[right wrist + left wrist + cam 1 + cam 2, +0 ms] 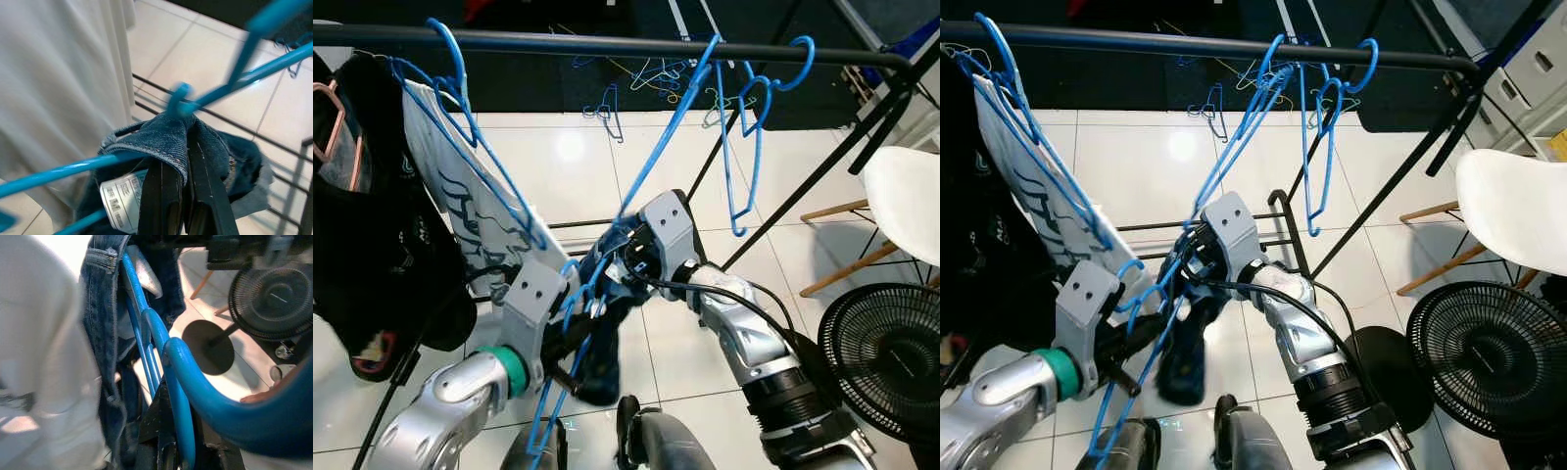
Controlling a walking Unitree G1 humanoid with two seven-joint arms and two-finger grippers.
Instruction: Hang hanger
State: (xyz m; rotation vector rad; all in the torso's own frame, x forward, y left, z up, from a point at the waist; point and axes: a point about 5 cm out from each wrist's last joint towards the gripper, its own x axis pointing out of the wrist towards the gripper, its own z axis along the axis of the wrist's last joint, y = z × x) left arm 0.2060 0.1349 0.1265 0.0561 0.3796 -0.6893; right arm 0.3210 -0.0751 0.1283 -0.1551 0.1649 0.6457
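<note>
A blue hanger (666, 132) carrying dark denim jeans (602, 362) is between my two grippers, below the black rail (607, 44). My left gripper (573, 323) is shut on the hanger's lower wire, seen close between its black fingers (151, 431) in the left wrist view. The right gripper (607, 264) is shut on the jeans' waistband (161, 137), just below the hanger's blue wire (234, 85).
A white printed garment (460, 196) on a blue hanger and black clothing (362, 245) hang at the rail's left. An empty blue hanger (744, 147) hangs at the right. A white chair (906, 196) and a black fan (886, 357) stand to the right, with white floor tiles below.
</note>
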